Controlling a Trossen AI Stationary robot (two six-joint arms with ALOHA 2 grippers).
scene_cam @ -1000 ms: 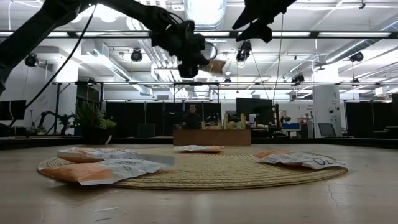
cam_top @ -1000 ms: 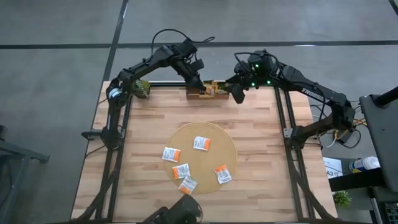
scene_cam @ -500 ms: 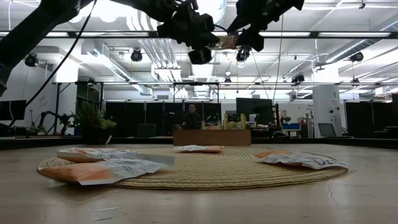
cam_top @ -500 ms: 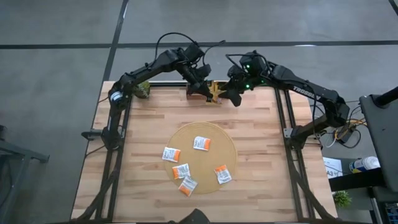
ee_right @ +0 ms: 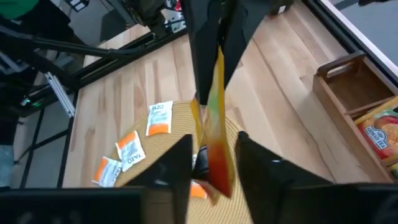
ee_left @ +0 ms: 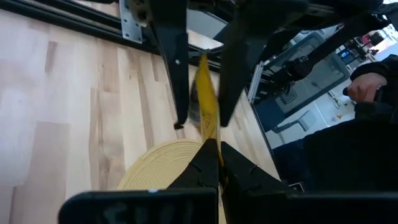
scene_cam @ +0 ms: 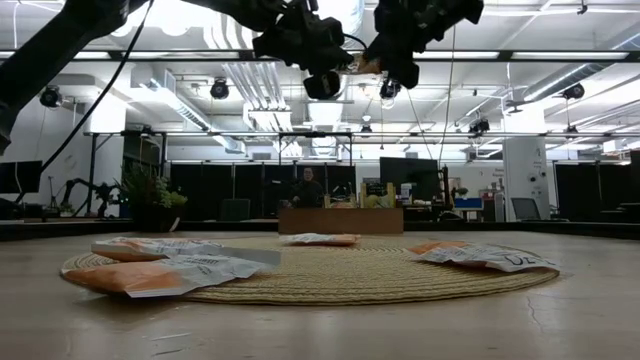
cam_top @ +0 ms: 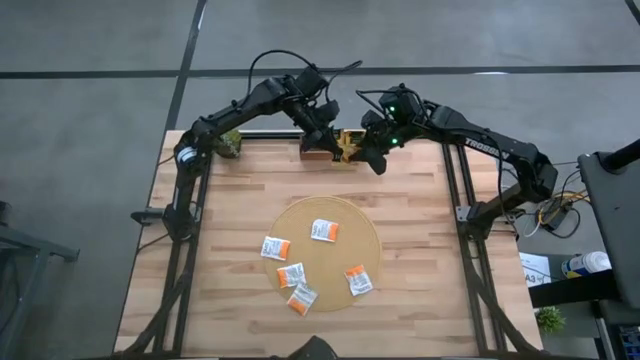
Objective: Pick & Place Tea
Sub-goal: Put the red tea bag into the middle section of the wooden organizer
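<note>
Both grippers meet high over the far edge of the table [cam_top: 420,220], above the wooden compartment tray [cam_top: 322,152]. Left gripper [ee_left: 211,163] is squeezed shut on one edge of a yellow-orange tea sachet [ee_left: 206,99], holding it up in the air. Right gripper [ee_right: 213,160] has its two fingers on either side of the same sachet, with a little gap on each side, so I cannot tell if it is pinching yet. Five more tea sachets, white with orange marks, lie on the round woven mat [cam_top: 370,235] in the middle of the table. More tea packets sit in the tray.
</note>
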